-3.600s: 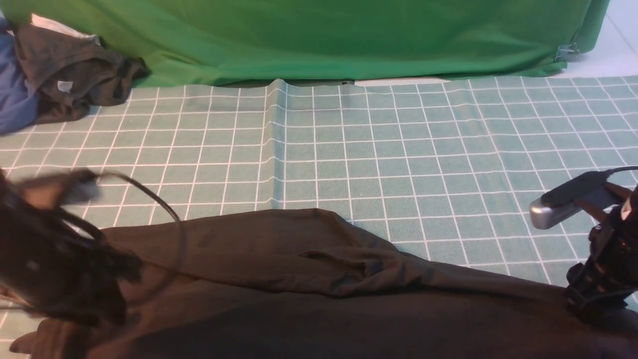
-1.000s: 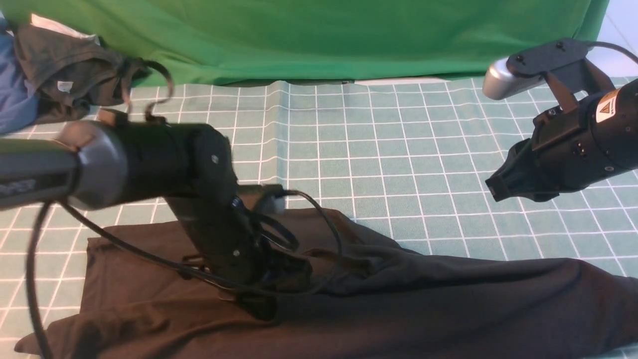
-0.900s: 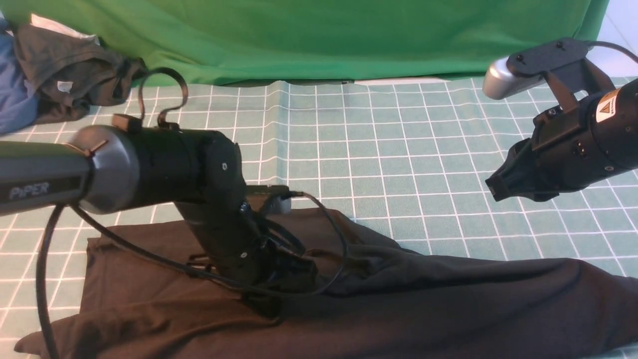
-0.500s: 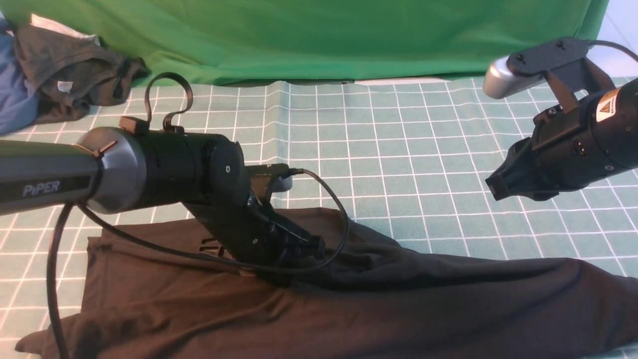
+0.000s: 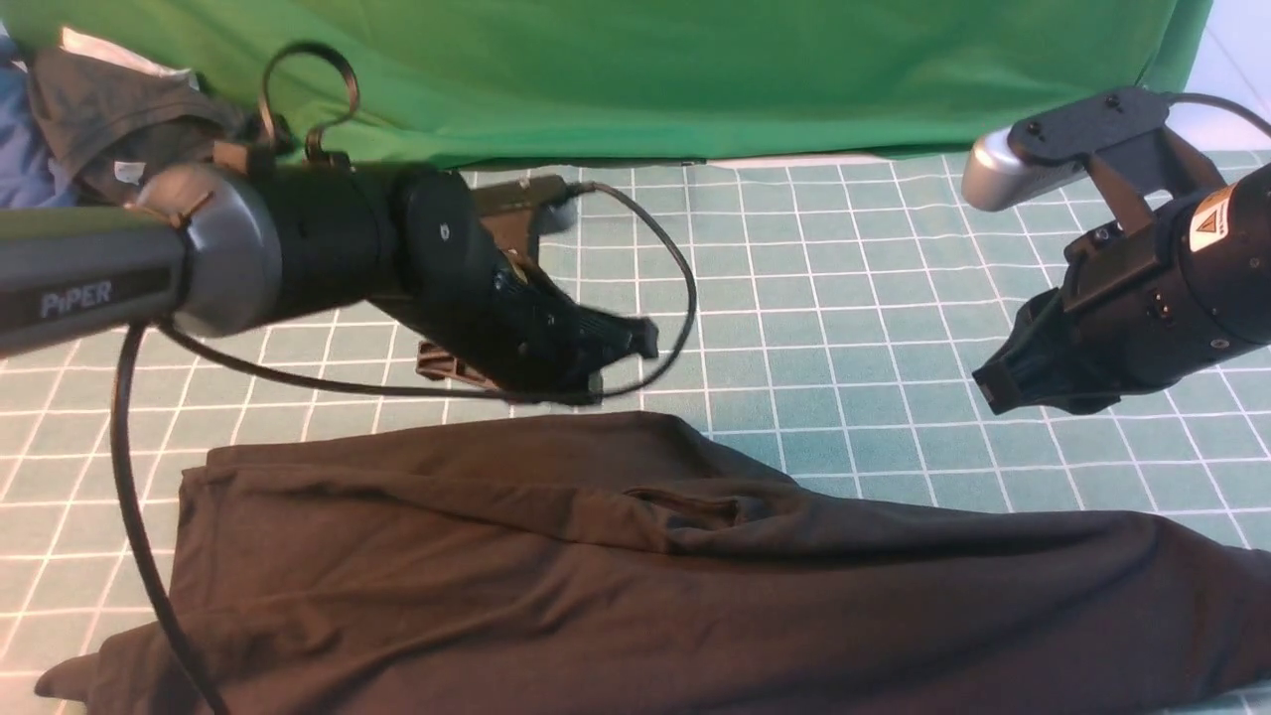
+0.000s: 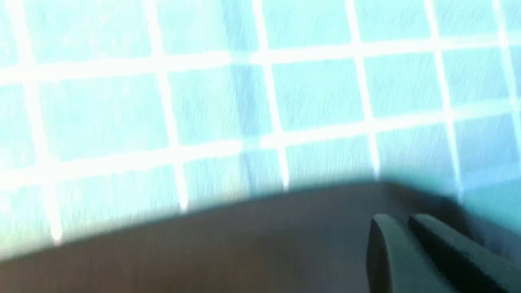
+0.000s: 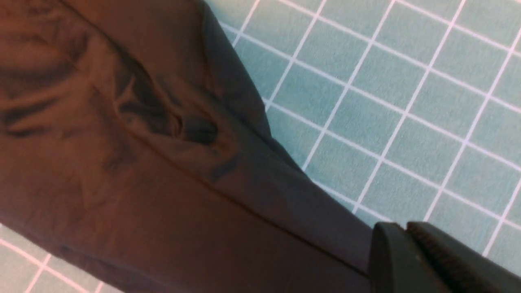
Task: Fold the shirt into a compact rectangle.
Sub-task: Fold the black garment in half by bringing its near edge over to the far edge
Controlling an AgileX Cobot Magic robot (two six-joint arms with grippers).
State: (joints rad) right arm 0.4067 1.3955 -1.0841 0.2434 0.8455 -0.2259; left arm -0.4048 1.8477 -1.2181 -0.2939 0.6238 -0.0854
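A teal tablecloth (image 5: 844, 278) with a white grid fills the scene. A black shirt (image 5: 645, 596) lies stretched across it, wrinkled, just nearer than the left gripper (image 5: 640, 343) and right gripper (image 5: 993, 385). Far beyond the left gripper, a dark garment (image 5: 109, 109) and blue cloth (image 5: 25, 159) lie bunched

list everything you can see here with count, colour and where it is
shirt: one, black, spread flat across the near part of the table
table cover: one, teal with a white grid, under the shirt
backdrop: one, green, along the far edge
garment: one, dark grey, crumpled at the far left corner
blue cloth: one, blue, at the left edge beside the garment
left gripper: one, black, shut and empty, above the cover just beyond the shirt's far edge
right gripper: one, black, shut and empty, above the cover on the right
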